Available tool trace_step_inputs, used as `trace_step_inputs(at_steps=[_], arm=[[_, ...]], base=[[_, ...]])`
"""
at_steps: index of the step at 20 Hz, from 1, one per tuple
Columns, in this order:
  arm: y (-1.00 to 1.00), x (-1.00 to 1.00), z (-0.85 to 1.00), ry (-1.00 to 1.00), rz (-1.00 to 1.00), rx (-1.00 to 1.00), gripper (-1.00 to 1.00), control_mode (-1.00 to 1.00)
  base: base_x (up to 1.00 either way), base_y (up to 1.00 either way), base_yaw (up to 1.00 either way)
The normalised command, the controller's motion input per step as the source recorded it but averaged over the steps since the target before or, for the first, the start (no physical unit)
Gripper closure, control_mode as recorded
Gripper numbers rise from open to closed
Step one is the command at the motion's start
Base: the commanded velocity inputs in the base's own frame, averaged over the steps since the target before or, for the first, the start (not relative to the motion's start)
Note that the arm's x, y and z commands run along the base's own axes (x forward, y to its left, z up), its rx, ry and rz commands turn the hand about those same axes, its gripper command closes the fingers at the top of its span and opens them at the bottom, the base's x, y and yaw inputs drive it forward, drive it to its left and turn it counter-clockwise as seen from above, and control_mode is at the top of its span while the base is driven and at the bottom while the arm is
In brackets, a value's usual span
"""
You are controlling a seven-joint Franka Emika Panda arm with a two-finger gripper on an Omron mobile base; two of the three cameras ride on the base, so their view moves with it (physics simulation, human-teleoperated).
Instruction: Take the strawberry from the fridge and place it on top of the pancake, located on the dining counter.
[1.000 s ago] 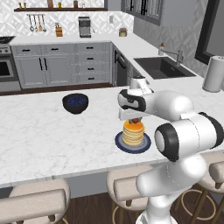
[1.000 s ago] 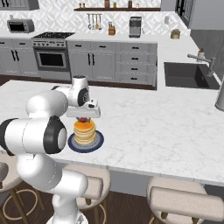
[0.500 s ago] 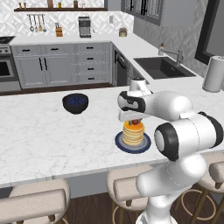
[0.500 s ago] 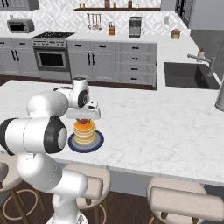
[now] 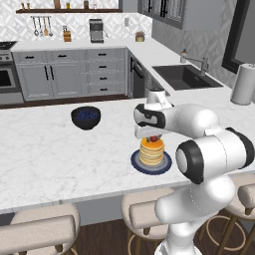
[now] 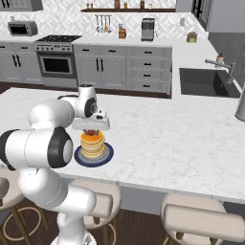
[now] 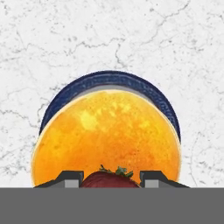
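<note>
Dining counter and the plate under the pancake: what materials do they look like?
Dining counter: looks like polished white marble or a marble-look slab, from its grey veining. Plate: probably glazed ceramic, dark blue with a speckled rim; the render leaves it open.

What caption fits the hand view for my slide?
Tool shut on the strawberry, poised directly above the pancake on its blue plate, dining counter beneath.
</note>
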Motion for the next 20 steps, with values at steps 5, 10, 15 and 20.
trace_step_inputs(at_steps=[5, 10, 15, 20], arm=[[0.06, 0.00, 0.01, 0.00, 0.00, 0.00, 1.00, -1.00], [0.00, -0.02, 0.00, 0.00, 0.00, 0.00, 1.00, -1.00], [0.00, -0.11, 0.00, 0.00, 0.00, 0.00, 1.00, -1.00], [0.00, -0.19, 0.00, 0.00, 0.00, 0.00, 1.00, -1.00]], base=[[0.00, 0.00, 0.00], [0.00, 0.00, 0.00], [0.00, 0.00, 0.00], [0.00, 0.00, 0.00]])
